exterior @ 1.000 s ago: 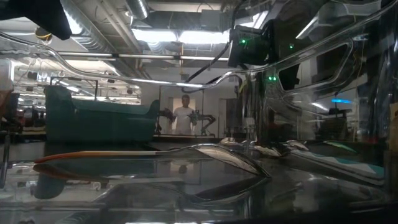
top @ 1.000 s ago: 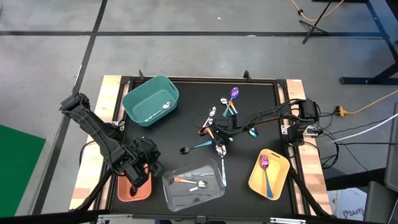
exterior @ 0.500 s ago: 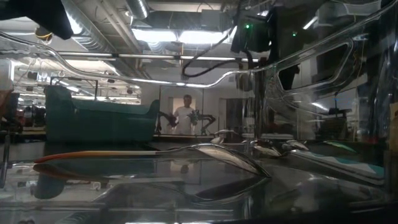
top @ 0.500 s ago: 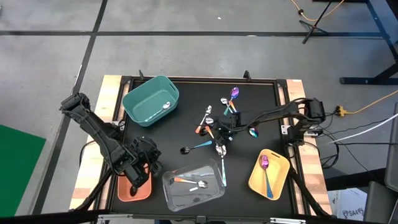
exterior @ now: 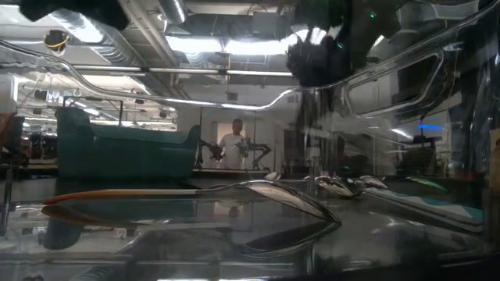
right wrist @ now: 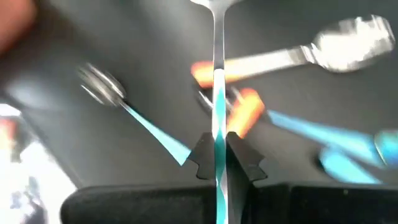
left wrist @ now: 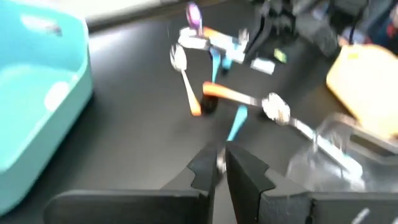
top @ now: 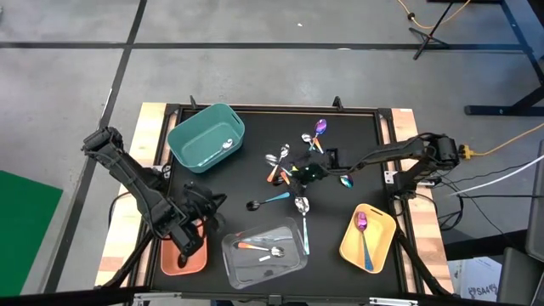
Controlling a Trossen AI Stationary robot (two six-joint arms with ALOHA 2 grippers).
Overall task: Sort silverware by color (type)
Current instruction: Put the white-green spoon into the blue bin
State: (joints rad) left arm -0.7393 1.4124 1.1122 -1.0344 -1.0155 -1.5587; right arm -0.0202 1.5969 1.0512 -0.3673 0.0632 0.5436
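While blurred, right gripper (right wrist: 217, 163) pinching teal-handled spoon (right wrist: 217, 93), seemingly unlabelled

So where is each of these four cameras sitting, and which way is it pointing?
High view: overhead, looking straight down on the table, both arms, four bins.
Low view: at tabletop height, looking through the clear bin into the room.
Left wrist view: on the left arm, looking past the left gripper toward the loose spoons.
Right wrist view: on the right arm; the right gripper pinches a teal-handled spoon.
Shared: the teal bin.
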